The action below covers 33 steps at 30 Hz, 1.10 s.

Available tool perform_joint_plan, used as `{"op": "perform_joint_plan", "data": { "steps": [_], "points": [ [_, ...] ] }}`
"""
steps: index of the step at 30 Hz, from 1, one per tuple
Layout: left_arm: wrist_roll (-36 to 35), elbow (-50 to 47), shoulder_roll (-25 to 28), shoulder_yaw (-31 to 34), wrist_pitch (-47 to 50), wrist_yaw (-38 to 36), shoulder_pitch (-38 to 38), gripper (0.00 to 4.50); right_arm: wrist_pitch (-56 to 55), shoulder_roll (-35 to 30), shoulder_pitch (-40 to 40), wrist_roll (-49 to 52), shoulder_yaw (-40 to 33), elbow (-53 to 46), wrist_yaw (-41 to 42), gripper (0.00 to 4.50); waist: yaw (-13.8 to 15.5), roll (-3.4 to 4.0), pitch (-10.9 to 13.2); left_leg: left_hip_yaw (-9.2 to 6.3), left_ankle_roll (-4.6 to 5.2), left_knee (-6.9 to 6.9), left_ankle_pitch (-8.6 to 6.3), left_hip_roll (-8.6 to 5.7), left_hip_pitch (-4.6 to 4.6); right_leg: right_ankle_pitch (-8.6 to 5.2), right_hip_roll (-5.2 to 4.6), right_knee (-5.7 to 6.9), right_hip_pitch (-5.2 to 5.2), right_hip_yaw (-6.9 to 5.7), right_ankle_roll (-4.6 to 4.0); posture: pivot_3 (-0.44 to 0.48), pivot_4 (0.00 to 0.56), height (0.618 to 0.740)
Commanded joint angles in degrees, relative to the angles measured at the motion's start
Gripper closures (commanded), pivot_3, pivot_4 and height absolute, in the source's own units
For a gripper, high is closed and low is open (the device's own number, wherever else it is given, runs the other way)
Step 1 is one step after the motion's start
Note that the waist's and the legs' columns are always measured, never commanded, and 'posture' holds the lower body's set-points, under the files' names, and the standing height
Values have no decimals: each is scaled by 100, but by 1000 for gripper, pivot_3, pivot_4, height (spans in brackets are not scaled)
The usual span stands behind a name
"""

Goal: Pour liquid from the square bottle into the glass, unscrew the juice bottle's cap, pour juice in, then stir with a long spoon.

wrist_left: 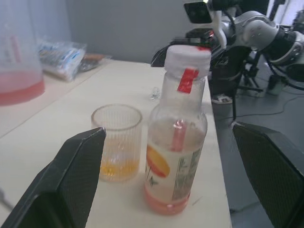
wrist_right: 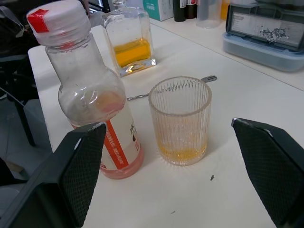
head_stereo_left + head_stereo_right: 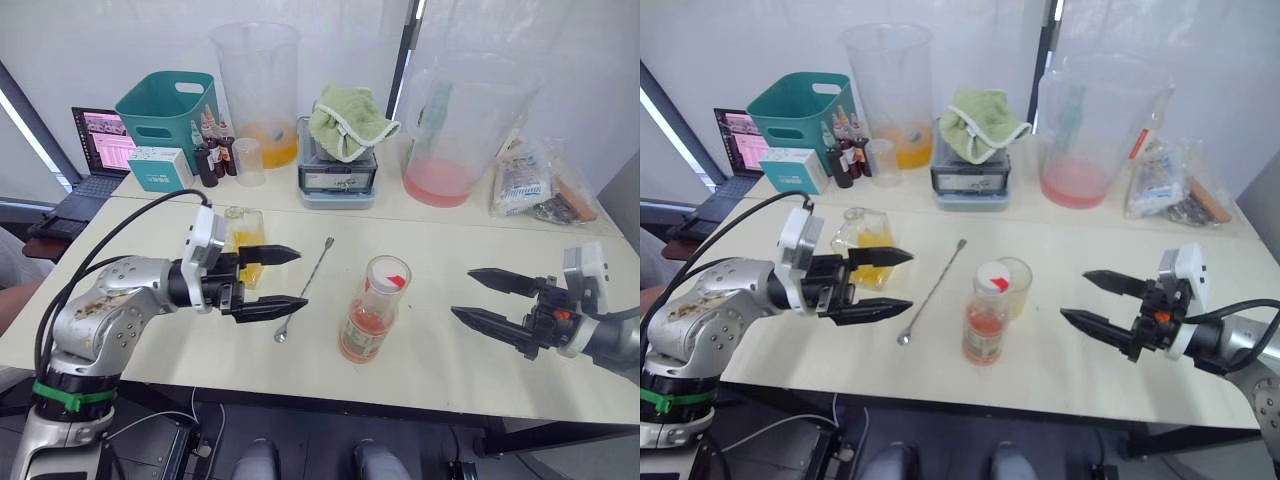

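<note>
The square bottle (image 3: 245,242), holding yellow-orange liquid, stands on the table just behind my left gripper (image 3: 300,278), which is open and empty. The long spoon (image 3: 305,288) lies flat to the right of that gripper. At the table's middle stands the juice bottle (image 3: 985,325), its white cap (image 3: 992,280) with a red mark on top. The ribbed glass (image 3: 1018,285) stands right beside and behind it, with a thin layer of yellow-orange liquid (image 2: 183,153) at the bottom. My right gripper (image 3: 462,292) is open and empty, hovering right of the bottle and glass.
Along the back stand two huge clear pitchers (image 3: 258,90) (image 3: 455,120), a teal basket (image 3: 168,110), small dark bottles (image 3: 208,158), a measuring cup (image 3: 248,162), a scale under a green cloth (image 3: 340,150) and plastic bags (image 3: 535,180). A laptop (image 3: 95,160) sits at far left.
</note>
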Motion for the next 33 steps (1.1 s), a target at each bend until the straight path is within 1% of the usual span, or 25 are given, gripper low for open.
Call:
{"op": "perform_joint_plan", "data": {
  "steps": [1,4,10,13,20,27,32,33],
  "points": [
    [-21,-37,-237,-336,234,141,-398,0,46,-131,-150,91,-74,-14,168,28,5,0,0,0,0,0,0,0,0,0,0,1,0,0,0,0,150,740],
    [237,126,-632,-887,325,198,-822,0,146,-217,-305,80,26,28,240,28,19,0,0,-3,0,5,0,-5,0,1,-1,-2,7,0,3,0,150,740],
    [685,430,-1073,-1403,83,162,-1163,0,268,-224,-420,51,63,-61,179,28,-10,2,1,-10,1,4,-1,-4,4,3,1,-13,18,-3,4,0,150,740],
    [856,600,-1286,-1551,-21,149,-1274,0,309,-215,-407,67,50,-133,119,28,-6,2,1,-12,1,4,-1,-5,5,3,1,-14,20,-3,4,0,150,740],
    [1005,839,-1651,-1628,-108,44,-1405,0,407,-190,-337,121,-61,-323,-82,28,0,2,1,-14,1,4,-1,-6,4,3,1,-18,25,-3,5,0,150,740],
    [1233,915,-1759,-1775,-192,-37,-1345,0,486,-156,-335,216,-158,-525,-278,28,0,2,1,-16,1,4,-1,-7,5,3,1,-18,27,-3,5,0,150,740],
    [1248,952,-1825,-1726,-194,-35,-1329,0,551,-143,-354,345,-194,-641,-420,28,0,2,1,-18,1,4,-1,-8,5,3,1,-20,30,-3,5,0,150,740],
    [1248,957,-1830,-1717,-199,-34,-1332,269,554,-139,-344,368,-201,-667,-450,6,0,2,1,-19,1,4,-1,-8,5,3,1,-19,30,-3,5,0,150,740]
  ]
}}
